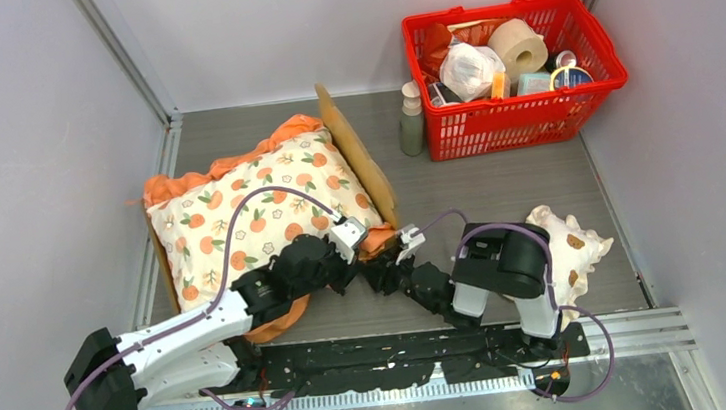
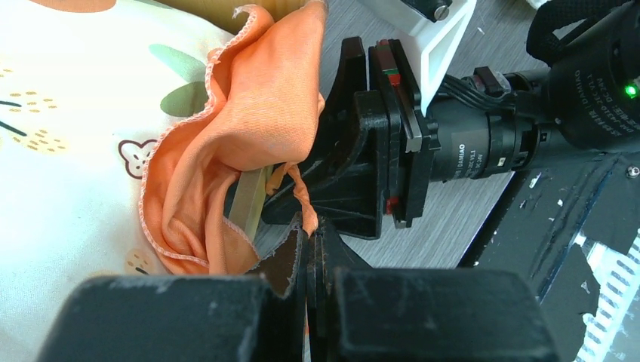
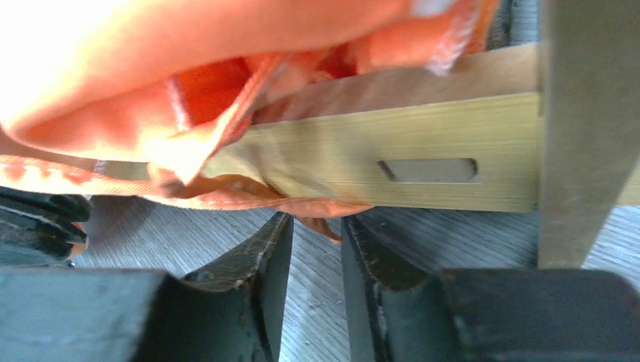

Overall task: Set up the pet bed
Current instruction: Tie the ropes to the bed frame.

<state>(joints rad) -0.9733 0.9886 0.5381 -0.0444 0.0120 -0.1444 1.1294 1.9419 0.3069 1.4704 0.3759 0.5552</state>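
We see the bed (image 1: 358,150) left of centre on the table (image 1: 498,187), its long axis running left to right, near right corner just ahead of both grippers. The ruffle (image 2: 256,113) drapes over its rail (image 3: 423,143). The left gripper (image 2: 313,245) is closed at the ruffle. The right gripper (image 3: 315,249) is slightly apart below the rail, empty and nearer.

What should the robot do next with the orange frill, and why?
Probably the right gripper should close on the tip of the orange ruffle. The ruffle spills out over the wooden rail of the pet bed, its tip dangles right at those open jaws, and the left gripper pinches it nearby.
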